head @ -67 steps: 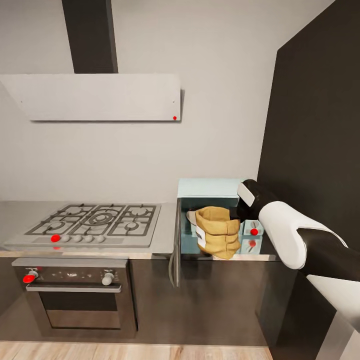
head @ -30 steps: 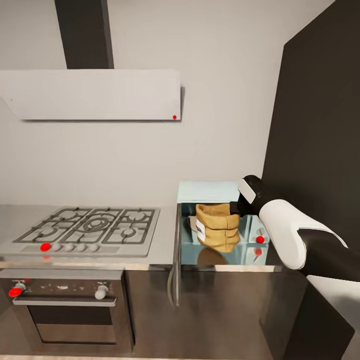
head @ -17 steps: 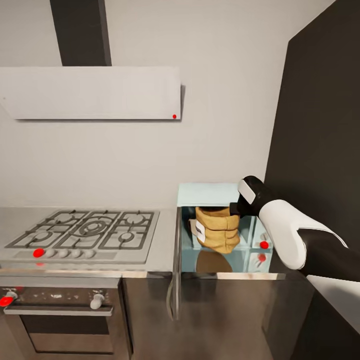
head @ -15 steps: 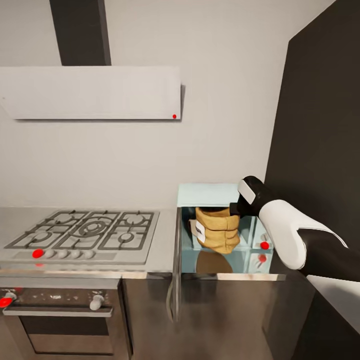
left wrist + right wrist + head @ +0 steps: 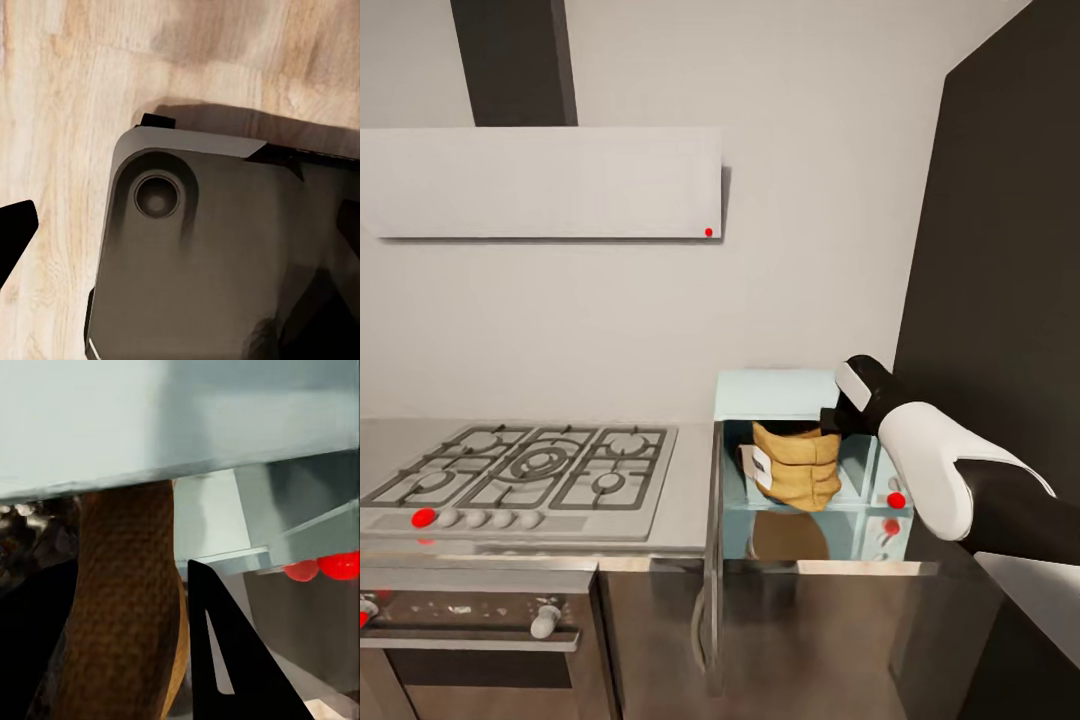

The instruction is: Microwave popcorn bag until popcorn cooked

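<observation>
Right pincer (image 5: 830,420) (clamped) on popcorn bag (image 5: 796,466)

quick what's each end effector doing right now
Left end effector: cannot be told; its wrist camera looks down at the wood floor.
Right end effector: closed on the popcorn bag's rim, bag inside the open microwave.

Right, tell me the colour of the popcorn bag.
Tan-brown, with a small white label; the popcorn bag shows best in the head view, held at the microwave's opening.
</observation>
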`<state>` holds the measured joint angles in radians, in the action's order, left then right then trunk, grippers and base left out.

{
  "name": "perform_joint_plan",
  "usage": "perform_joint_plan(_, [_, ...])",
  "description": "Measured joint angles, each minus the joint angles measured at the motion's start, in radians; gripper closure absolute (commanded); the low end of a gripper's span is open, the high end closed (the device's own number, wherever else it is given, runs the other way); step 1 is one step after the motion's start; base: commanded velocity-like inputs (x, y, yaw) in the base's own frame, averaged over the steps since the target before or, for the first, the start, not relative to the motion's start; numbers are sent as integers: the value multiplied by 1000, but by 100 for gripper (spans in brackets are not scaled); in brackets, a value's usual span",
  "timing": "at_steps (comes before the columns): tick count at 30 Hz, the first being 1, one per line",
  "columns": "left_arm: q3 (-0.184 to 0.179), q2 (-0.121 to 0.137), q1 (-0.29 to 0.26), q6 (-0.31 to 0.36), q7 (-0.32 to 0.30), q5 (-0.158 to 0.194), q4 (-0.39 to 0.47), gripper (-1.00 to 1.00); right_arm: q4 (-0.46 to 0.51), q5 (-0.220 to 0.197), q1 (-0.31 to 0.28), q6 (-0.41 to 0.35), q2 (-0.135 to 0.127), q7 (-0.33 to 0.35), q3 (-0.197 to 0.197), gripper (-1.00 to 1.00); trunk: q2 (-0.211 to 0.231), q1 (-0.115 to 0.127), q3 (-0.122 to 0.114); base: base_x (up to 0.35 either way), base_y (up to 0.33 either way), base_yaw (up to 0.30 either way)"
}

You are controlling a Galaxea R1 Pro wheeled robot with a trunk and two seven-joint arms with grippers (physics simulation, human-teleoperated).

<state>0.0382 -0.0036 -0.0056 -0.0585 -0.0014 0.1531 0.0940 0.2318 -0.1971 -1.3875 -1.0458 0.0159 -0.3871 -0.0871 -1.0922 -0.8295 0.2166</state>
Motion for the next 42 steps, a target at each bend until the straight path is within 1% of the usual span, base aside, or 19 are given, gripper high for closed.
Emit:
perform_joint_plan(4, [0, 0, 0, 0, 0, 0, 0, -100, 9, 2, 7, 0, 2, 0, 2, 100, 0, 0, 0, 0, 0, 0])
perform_joint_plan(6, [0, -1, 0, 0, 0, 0, 0, -100, 7, -7, 8, 2, -2, -1, 1, 100, 0, 0, 0, 25, 0, 0])
perform_joint_plan(12, [0, -1, 0, 0, 0, 0, 0, -100, -1, -29, 7, -1, -3, -4, 3, 100, -1, 1, -1, 195, 0, 0])
perform_joint_plan(17, [0, 0, 0, 0, 0, 0, 0, -100, -5, -45, 9, 0, -4, -11, 8, 100, -1, 4, 0, 19, 0, 0])
perform_joint_plan(18, [0, -1, 1, 0, 0, 0, 0, -100, -5, -46, 9, 0, -4, -12, 8, 100, -1, 4, 0, 0, 0, 0])
perform_joint_plan(19, [0, -1, 1, 0, 0, 0, 0, -100, -6, -33, 9, 0, -4, -4, 2, 100, -1, 4, 0, 0, 0, 0])
perform_joint_plan(22, [0, -1, 0, 0, 0, 0, 0, -100, -7, -34, 9, 1, -4, -4, 3, 100, -1, 4, 0, 0, 0, 0])
perform_joint_plan(23, [0, -1, 0, 0, 0, 0, 0, -100, -6, -33, 9, 0, -4, -4, 3, -100, -1, 4, 0, 0, 0, 0])
perform_joint_plan(25, [0, -1, 0, 0, 0, 0, 1, -100, -14, -13, 9, -1, -4, -7, 12, -100, -1, 0, 0, 0, 0, 0])
perform_joint_plan(27, [0, -1, 1, 1, 0, 0, 1, -100, -13, 15, 9, 0, -4, -9, 19, -100, -1, 2, 0, 0, 0, 0])
perform_joint_plan(39, [0, 0, 1, 0, 0, 0, 1, -100, -14, 13, 9, 0, -4, -5, 22, -100, -1, 2, 0, 0, 0, 0])
perform_joint_plan(42, [0, -1, 0, 0, 0, 0, 1, -100, -14, 7, 9, 0, -6, -2, 22, -100, -1, 2, 0, 0, 0, 0])
